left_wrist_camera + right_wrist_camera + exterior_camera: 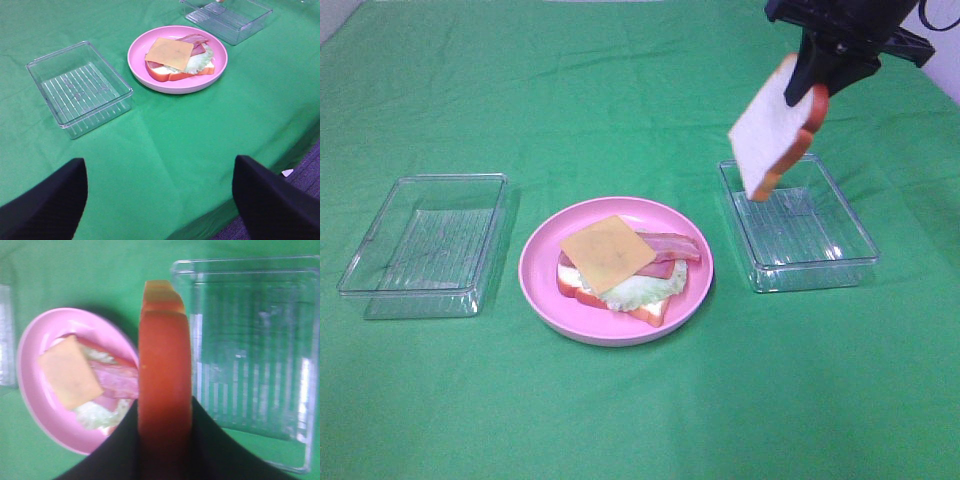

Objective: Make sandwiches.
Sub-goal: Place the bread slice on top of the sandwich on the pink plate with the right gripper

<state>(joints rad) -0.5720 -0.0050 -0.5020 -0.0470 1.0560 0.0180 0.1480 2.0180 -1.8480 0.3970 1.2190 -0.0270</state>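
Bread slice (772, 128) lifted over the right clear container (798, 224).
Right gripper (812, 88) clamps the slice's crust; left gripper (160, 200) hangs wide apart; cheese-topped open sandwich (620, 268) sits on the pink plate (542, 272).

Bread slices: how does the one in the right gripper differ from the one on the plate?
The held bread slice hangs on edge in the air above the right clear tray, bare; the bottom bread slice lies flat on the pink plate, covered by lettuce, bacon and cheese. Both are white with orange-brown crust.
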